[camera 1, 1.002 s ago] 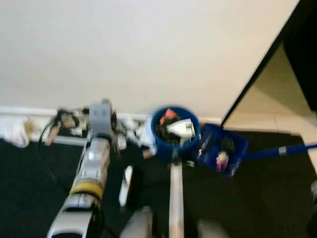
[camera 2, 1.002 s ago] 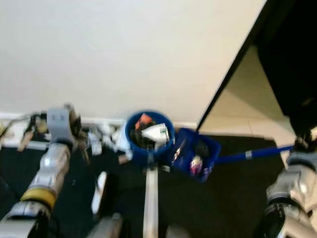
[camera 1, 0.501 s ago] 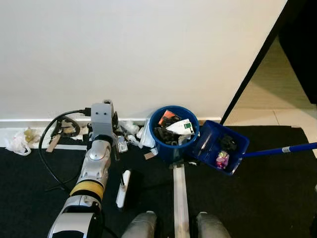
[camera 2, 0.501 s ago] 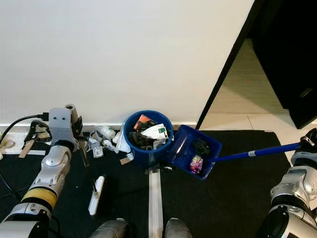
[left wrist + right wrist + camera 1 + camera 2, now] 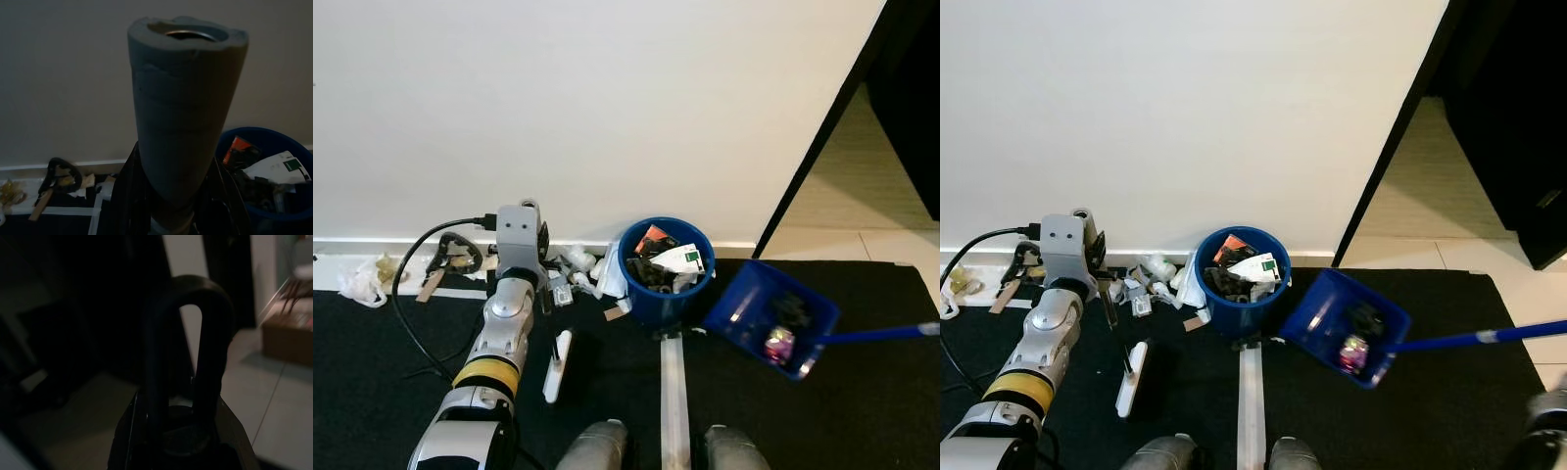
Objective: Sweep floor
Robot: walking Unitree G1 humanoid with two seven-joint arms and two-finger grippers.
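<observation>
A blue bin (image 5: 664,272) full of rubbish stands against the white wall. To its right a blue dustpan (image 5: 773,319) hangs tilted on its long blue handle (image 5: 1459,341), apart from the bin, with a pink scrap and dark litter inside. In the right wrist view my right gripper (image 5: 180,431) is shut on the handle's looped end (image 5: 188,333). My left gripper (image 5: 176,205) is shut on the broom's grey padded handle (image 5: 183,112). The white broom head (image 5: 556,364) rests on the black mat left of the bin. Loose litter (image 5: 576,266) lies along the skirting.
A black cable (image 5: 416,294), a wood scrap and a crumpled plastic bag (image 5: 359,285) lie by the wall at the left. A pale strip (image 5: 674,401) divides the black mats. A dark doorway (image 5: 1489,117) onto tiled floor opens at the right. My feet (image 5: 592,448) show below.
The dustpan has swung away from the bin's rim, to the right and nearer to me, with litter still in it. The left arm and broom have hardly moved.
</observation>
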